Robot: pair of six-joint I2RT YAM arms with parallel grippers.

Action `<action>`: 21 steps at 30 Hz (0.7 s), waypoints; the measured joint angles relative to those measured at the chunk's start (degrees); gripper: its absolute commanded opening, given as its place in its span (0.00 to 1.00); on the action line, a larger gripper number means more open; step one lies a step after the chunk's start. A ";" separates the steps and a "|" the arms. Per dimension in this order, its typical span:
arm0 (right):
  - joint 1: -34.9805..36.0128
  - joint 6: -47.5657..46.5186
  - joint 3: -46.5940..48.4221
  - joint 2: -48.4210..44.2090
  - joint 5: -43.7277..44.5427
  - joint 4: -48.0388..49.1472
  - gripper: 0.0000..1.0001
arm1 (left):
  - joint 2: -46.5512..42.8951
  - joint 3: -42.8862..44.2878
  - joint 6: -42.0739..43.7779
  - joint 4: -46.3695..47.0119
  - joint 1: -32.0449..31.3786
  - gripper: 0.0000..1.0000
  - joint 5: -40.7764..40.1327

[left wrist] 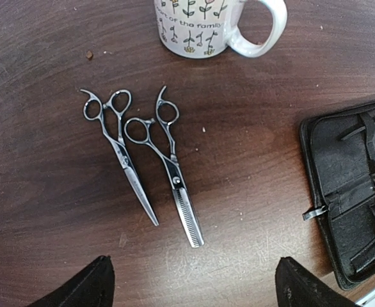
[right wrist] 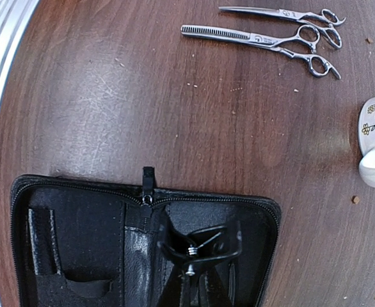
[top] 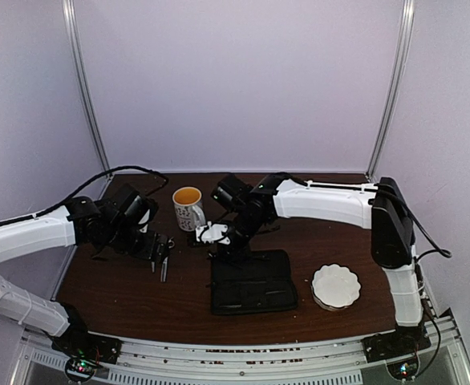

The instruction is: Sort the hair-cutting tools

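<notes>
Left claw [left wrist: 194, 289] hangs spread and empty over the scissors [left wrist: 172, 171], which lie side by side on the desk [left wrist: 47, 83] near the mug [left wrist: 200, 25]. Right claw [right wrist: 191, 284], pressed together, seems to pinch a black clip [right wrist: 197, 246] over the open case [right wrist: 66, 230]. Sorting looks barely begun, with both scissors unplaced.

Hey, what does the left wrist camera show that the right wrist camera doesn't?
Only the left wrist view: the printed words on the mug and the open left gripper at the bottom edge. Only the right wrist view: the black case laid open nearly whole and, clearly, a black clip with a metal spring over it. Both: the plain scissors and the toothed scissors lying side by side on the brown table, part of the mug, and part of the case.
</notes>
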 measured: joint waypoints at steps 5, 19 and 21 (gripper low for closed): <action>0.20 -0.02 2.03 2.14 0.87 -0.55 0.00 | 0.00 -0.02 0.02 0.72 0.00 0.90 -0.11; 3.23 0.55 10.84 10.08 5.03 -2.69 0.12 | -0.24 0.00 1.22 0.81 0.00 0.86 -0.59; 3.13 0.61 10.84 10.10 5.29 -2.78 0.18 | -0.44 0.00 1.77 0.81 0.00 0.86 -0.57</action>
